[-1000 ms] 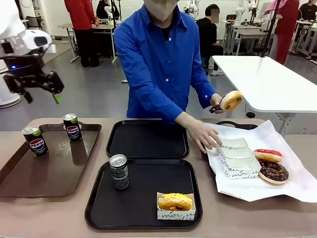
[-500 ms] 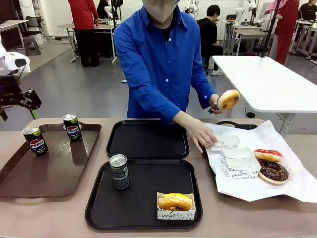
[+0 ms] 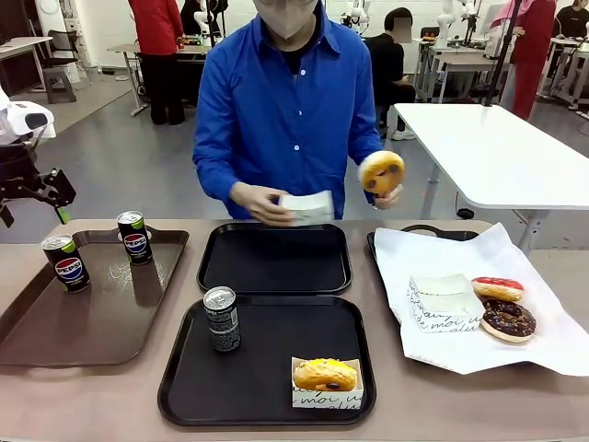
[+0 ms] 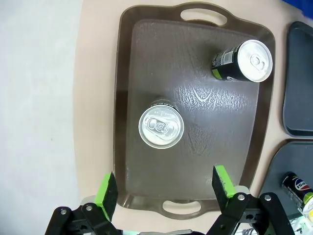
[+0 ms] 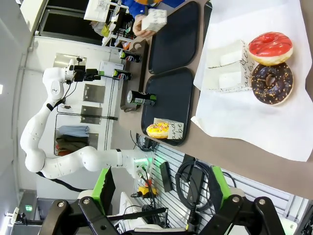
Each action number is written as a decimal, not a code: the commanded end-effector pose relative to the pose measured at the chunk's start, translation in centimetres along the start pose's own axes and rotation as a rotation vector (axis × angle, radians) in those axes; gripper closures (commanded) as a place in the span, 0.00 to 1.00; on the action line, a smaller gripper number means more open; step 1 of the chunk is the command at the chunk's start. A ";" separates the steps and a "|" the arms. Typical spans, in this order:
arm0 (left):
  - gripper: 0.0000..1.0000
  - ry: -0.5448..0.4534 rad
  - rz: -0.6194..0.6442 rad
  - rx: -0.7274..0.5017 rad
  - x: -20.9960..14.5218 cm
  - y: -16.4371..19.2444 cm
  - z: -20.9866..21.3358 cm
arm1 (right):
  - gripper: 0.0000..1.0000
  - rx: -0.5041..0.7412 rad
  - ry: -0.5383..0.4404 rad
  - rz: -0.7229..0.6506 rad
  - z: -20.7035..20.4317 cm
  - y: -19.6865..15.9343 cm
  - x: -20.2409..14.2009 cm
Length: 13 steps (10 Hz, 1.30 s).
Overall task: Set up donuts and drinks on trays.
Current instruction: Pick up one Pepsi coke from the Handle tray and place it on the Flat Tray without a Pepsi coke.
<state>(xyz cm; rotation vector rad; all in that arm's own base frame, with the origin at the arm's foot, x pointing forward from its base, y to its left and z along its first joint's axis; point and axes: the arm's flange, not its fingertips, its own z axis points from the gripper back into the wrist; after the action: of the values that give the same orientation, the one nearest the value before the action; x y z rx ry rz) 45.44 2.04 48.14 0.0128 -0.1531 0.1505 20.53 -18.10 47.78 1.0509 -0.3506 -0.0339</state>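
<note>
Tan tabletop [image 3: 83, 401] carries everything. A person [image 3: 285, 120] in a blue shirt stands at the far side. A big white paper [image 3: 515, 354] lies on the right. A long brown tray [image 3: 101, 318] lies on the left. Two black trays sit in the middle. The far tray [image 3: 274, 260] is bare.

The left gripper [image 4: 165, 186] hangs high over the brown tray, wide open, holding nothing. The right gripper [image 5: 159, 188] is out past the right end of the tabletop, wide open too, with nothing in it.

On the brown tray stand a left can [image 3: 66, 263] and a far can [image 3: 134, 238], apart. A third can [image 3: 222, 319] stands in the far left part of the near tray [image 3: 276, 359]. A yellow donut [image 3: 324, 375] sits in its sleeve at the near right of that tray.

One hand [image 3: 391, 193] holds up a held donut [image 3: 381, 172]. The other hand [image 3: 253, 201] holds a paper sleeve [image 3: 306, 207] over the far tray.

On the paper, a pink donut [image 3: 497, 288] and a chocolate donut [image 3: 507, 319] lie just right of a stack of sleeves [image 3: 445, 299].
</note>
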 end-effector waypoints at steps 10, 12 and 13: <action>0.00 0.080 -0.001 -0.056 4.0 1.6 -3.5 | 0.00 0.023 -0.010 0.019 0.0 -0.1 0.0; 0.00 0.094 -0.025 -0.061 4.6 1.3 -4.3 | 0.00 0.023 -0.010 0.019 0.0 -0.1 0.0; 0.00 0.098 -0.035 -0.055 4.6 1.2 -4.7 | 0.00 0.023 -0.010 0.019 0.0 -0.1 0.0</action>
<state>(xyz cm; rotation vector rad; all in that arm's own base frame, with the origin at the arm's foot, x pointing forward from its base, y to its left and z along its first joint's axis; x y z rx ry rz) 50.04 3.88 43.96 -0.0332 -0.0656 0.1314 20.53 -18.09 47.78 1.0507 -0.3508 -0.0335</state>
